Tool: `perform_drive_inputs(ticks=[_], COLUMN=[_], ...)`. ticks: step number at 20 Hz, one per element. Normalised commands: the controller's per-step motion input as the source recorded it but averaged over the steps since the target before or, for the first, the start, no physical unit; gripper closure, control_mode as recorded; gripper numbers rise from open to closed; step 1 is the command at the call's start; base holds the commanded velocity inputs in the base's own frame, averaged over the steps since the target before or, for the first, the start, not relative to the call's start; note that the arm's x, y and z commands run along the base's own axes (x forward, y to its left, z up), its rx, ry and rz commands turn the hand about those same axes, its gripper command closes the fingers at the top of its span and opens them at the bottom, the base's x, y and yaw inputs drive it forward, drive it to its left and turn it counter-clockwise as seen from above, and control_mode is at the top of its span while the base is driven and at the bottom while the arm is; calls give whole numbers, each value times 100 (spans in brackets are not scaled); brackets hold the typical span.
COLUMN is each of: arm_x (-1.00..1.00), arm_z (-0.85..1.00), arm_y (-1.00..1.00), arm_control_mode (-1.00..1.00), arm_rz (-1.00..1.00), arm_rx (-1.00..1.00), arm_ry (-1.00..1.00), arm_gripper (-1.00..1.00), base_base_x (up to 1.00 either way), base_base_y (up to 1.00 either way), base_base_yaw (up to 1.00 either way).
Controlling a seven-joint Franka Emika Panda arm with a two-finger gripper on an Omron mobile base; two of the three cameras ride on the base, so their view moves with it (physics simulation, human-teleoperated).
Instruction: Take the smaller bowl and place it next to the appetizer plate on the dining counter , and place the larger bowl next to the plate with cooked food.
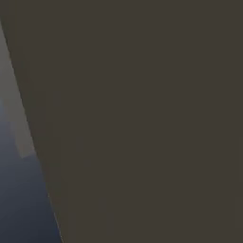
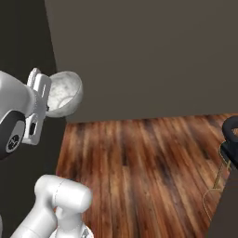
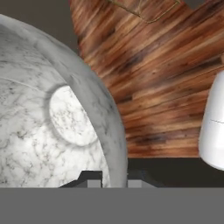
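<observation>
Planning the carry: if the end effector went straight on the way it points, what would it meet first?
Probably the wooden floor; beyond the held smaller bowl, nothing else appears in line, though depth is unclear.

Bowl (image 2: 64,93): held up in the air at the gripper (image 3: 114,177), well above the floor (image 2: 139,167), tipped on its side with the wall (image 2: 148,56) behind; one finger (image 3: 89,178) inside the rim, the other outside. Stool (image 2: 228,148): standing on the floor at the right edge of the right base view, well apart from the bowl.
</observation>
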Motion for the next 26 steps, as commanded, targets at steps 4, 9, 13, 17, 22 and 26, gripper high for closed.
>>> perform_drive_inputs(ticks=[4,9,13,17,22,26], arm_x=[0,0,0,0,0,0], arm_z=[0,0,0,0,0,0], arm_y=[0,0,0,0,0,0], arm_control_mode=[100,100,100,100,100,100], arm_rz=[0,0,0,0,0,0], arm_rx=[0,0,0,0,0,0], arm_ry=[0,0,0,0,0,0], arm_gripper=[100,100,100,100,100,100], base_base_x=[51,82,97,100,100,100], base_base_y=[43,75,100,98,16,53], base_base_yaw=[-88,-74,-58,-44,-6,0])
